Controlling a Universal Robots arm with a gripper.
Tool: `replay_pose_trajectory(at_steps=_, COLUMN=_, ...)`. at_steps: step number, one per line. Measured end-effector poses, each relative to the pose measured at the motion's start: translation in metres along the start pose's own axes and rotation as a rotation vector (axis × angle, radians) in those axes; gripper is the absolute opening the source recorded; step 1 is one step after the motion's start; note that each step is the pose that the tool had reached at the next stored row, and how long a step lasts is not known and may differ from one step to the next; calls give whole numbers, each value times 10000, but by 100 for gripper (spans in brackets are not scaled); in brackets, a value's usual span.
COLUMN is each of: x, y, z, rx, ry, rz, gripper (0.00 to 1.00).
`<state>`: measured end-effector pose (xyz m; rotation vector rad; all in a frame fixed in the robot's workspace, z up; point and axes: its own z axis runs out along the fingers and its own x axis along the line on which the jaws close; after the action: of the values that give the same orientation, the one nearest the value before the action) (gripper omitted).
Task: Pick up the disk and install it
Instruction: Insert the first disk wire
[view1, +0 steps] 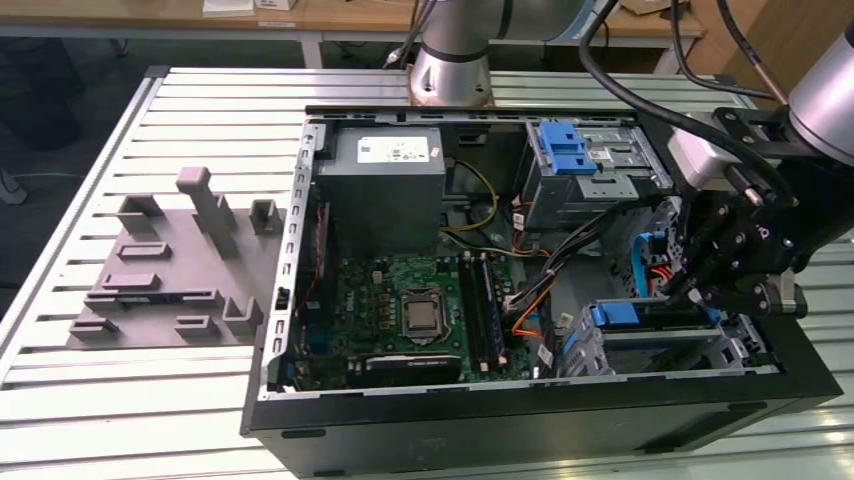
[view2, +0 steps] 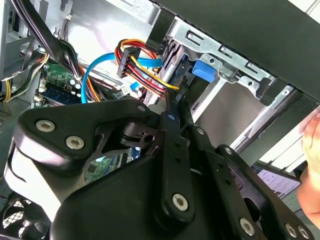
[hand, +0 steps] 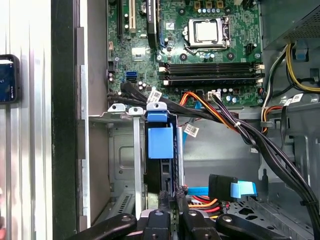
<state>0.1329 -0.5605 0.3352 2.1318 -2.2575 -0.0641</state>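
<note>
The disk (hand: 161, 150) sits on edge in the drive cage (hand: 117, 165) at the case's (view1: 534, 420) front corner, on the exterior view's right — blue carrier facing up. The gripper (hand: 172, 200) is clamped on the disk's rear edge, right beside the orange-and-blue cables (hand: 210, 192).

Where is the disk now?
In the exterior view, the disk sits in the drive cage at the computer case's corner on that view's right, directly under the gripper, beside the motherboard.

hand (view2: 172, 107) at drive cage (view2: 225, 55) | blue tab (view2: 202, 70) | coloured cables (view2: 142, 62)
</note>
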Motion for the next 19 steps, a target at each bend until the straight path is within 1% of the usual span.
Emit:
replay_pose_trajectory(at_steps=17, x=3, y=-7, z=17, rx=-13, ry=0, rz=-1, gripper=16)
replay_pose_trajectory(at_steps=19, x=3, y=-7, z=9, rx=-17, ry=-16, rz=-2, gripper=16)
